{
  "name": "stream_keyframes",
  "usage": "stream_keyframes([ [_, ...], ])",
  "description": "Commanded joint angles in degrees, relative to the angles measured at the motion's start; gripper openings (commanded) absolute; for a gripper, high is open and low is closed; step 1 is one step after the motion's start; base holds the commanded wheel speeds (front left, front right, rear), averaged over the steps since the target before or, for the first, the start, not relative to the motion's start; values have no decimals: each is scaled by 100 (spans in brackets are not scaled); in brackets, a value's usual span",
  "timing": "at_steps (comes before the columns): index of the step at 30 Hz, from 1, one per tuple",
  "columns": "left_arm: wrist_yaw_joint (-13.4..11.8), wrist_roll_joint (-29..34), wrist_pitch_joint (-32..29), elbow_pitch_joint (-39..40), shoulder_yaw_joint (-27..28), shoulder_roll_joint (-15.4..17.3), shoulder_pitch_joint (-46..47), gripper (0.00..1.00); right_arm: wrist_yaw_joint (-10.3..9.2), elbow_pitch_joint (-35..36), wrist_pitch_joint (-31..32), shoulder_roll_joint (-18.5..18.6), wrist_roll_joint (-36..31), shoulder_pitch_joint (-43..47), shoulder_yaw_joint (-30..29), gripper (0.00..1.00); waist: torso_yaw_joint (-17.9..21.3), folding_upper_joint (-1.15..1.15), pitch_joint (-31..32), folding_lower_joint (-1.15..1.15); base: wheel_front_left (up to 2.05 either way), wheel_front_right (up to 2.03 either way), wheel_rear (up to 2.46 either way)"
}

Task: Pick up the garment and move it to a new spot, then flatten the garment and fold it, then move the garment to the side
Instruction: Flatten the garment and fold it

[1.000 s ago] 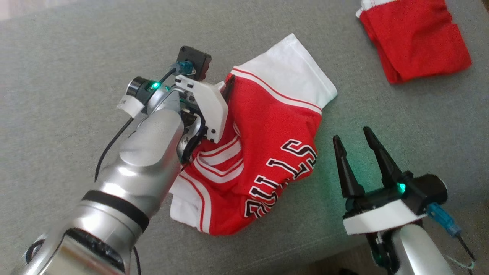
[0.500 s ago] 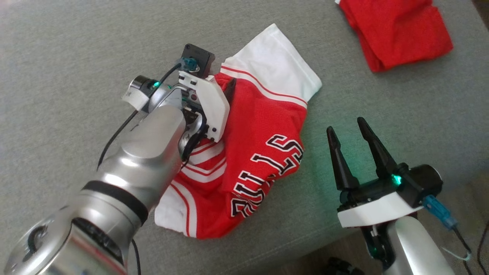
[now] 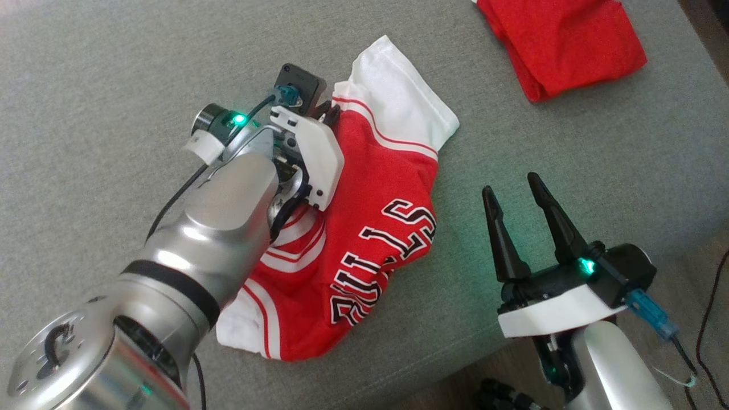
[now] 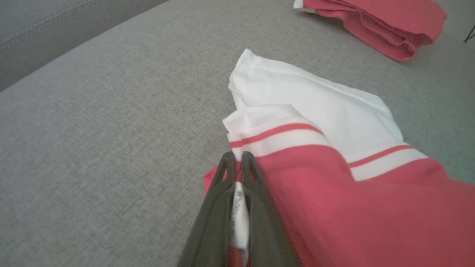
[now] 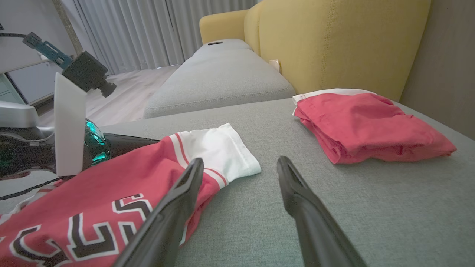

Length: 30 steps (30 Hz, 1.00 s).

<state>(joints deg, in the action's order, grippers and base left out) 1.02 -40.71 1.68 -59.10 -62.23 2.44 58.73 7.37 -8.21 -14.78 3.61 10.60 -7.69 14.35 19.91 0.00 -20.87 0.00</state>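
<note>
Left gripper (image 4: 237, 160) pinched tight on edge of crumpled red-and-white jersey garment with black-outlined lettering (image 3: 376, 193). Grip sits where white band with red stripe meets red cloth; I see fabric between fingers. Garment lies bunched on grey fabric sofa cushion (image 3: 102, 85), white hem at far end from me. Right gripper (image 3: 512, 187) spread wide, holding nothing, just beside garment's lettered side, small gap between. Folded plain red cloth (image 3: 564, 40) well apart, at far right of cushion.
</note>
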Motion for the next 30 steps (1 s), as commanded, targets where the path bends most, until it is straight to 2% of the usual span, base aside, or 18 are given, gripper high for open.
stream_keyframes([
  [1, 21, -69, 105, 98, 44, 44, 343, 0, 12, 142, -22, -27, 26, -43, 99, 100, -1, 0, 23, 0, 0, 0, 0],
  [7, 83, -172, 693, 389, -135, 44, 526, 0, 12, 92, -22, -40, 19, -15, 97, 100, -25, 0, 240, 0, 0, 0, 0],
  [11, 243, -436, 1020, 879, -109, 44, 874, 0, 12, 72, -22, -48, 30, 11, 117, 100, -19, 0, 524, 0, 0, 0, 0],
  [19, 515, -1024, 1292, 1615, 478, 44, 1880, 0, 12, 41, -22, -58, 10, 222, 63, 100, -67, 0, 1137, 0, 0, 0, 0],
  [23, 597, -1450, 1315, 1893, 914, 71, 1971, 0, 12, 41, -22, -60, -27, 386, -29, 100, -237, 0, 1390, 0, 0, 0, 0],
  [27, 629, -1795, 1320, 2290, 1050, 341, 1497, 0, 12, 68, -22, -61, -61, 504, -82, 100, -435, 0, 1568, 0, 0, 0, 0],
  [30, 582, -1830, 1325, 2626, 1044, 800, 776, 0, 12, 105, -22, -58, -86, 567, -144, 100, -576, 0, 1642, 0, 0, 0, 0],
])
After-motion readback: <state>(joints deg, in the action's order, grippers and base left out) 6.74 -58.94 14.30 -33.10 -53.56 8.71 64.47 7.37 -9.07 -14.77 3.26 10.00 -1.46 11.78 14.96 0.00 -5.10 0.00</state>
